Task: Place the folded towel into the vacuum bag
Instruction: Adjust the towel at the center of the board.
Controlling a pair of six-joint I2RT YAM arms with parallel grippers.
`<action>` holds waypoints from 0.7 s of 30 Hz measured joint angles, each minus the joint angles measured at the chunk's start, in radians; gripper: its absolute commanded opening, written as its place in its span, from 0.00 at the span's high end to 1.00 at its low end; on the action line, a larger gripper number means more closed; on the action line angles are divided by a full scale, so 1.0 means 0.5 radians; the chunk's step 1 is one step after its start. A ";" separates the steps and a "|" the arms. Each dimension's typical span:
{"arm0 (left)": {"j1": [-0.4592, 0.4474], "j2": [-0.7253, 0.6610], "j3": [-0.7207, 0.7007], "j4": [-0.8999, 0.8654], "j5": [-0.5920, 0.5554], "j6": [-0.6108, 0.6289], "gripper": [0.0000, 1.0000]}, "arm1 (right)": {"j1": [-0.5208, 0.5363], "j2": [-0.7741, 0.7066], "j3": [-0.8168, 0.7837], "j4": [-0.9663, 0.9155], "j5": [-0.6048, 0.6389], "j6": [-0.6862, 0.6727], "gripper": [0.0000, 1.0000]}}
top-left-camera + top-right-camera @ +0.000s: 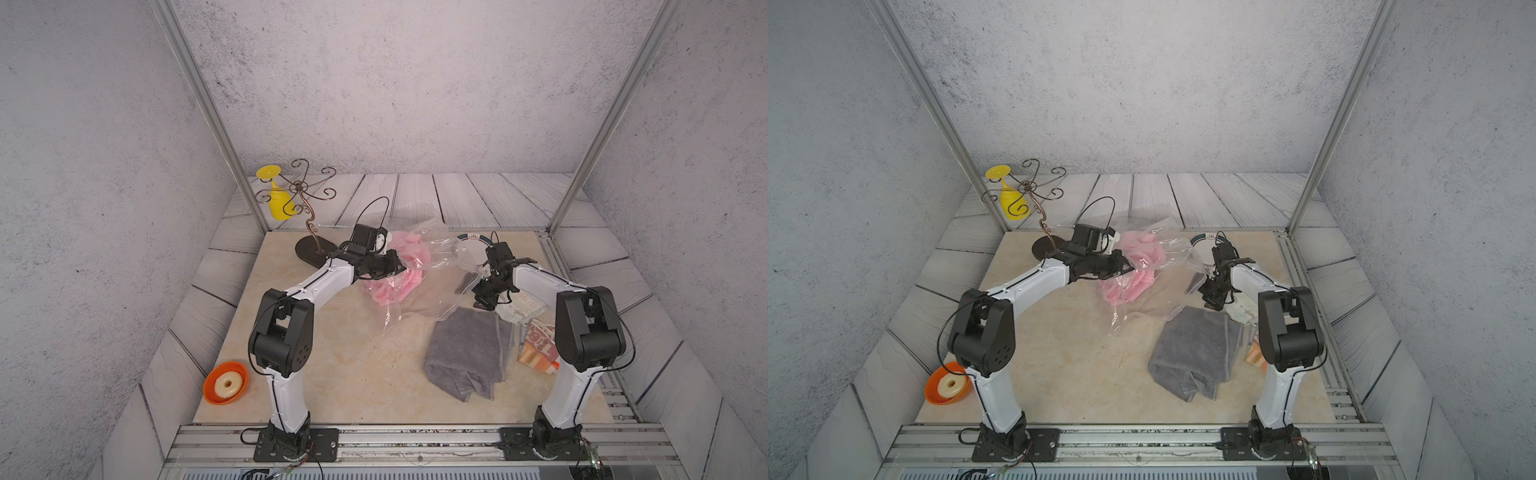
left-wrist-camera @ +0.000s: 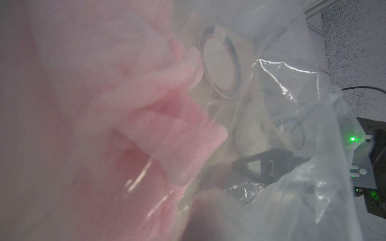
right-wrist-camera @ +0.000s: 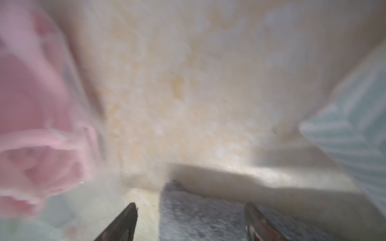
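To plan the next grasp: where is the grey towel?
In both top views the grey towel lies on the table, right side, between the vacuum bag and patterned cloths, its far corner under the open right gripper.

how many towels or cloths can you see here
4: a pink towel seen through the vacuum bag plastic, a grey towel on the table nearer the robot, a pale chevron cloth and an orange patterned cloth by the right arm. That arm may hide more.

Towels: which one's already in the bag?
The pink towel: it's inside the clear vacuum bag, visible through the plastic. The grey towel and the patterned cloths lie outside it on the table.
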 measured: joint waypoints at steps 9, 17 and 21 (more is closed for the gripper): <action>0.054 -0.025 -0.001 -0.018 -0.130 -0.023 1.00 | 0.050 -0.401 -0.161 -0.398 0.485 -0.199 0.18; 0.054 -0.026 -0.002 -0.025 -0.140 -0.043 1.00 | 0.474 -0.389 -0.338 -0.790 0.449 -0.462 0.17; 0.054 -0.030 -0.012 -0.037 -0.157 -0.044 1.00 | 0.527 -0.158 -0.301 -0.797 0.438 -0.540 0.15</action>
